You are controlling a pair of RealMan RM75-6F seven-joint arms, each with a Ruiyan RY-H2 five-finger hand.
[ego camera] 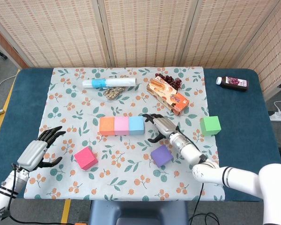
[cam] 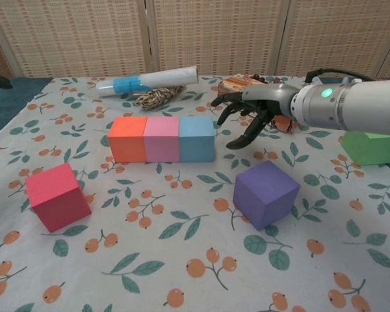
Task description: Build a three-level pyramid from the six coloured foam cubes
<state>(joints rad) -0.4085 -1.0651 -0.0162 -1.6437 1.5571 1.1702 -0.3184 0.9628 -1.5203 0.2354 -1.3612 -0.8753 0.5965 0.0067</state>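
The right hand (cam: 247, 120) is held spread and empty just beside the blue cube (cam: 196, 138); the left hand (ego camera: 37, 151) is likewise spread, nothing held.

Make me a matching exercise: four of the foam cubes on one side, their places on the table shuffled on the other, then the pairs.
Cubes:
1. orange cube
2. blue cube
3. purple cube
4. green cube

Places:
A. alone at the floral cloth's right edge
B. right end of the row of three, nearest the right hand
C. left end of the row of three
D. alone on the cloth, in front of the right hand

Pairs: 1-C, 2-B, 3-D, 4-A
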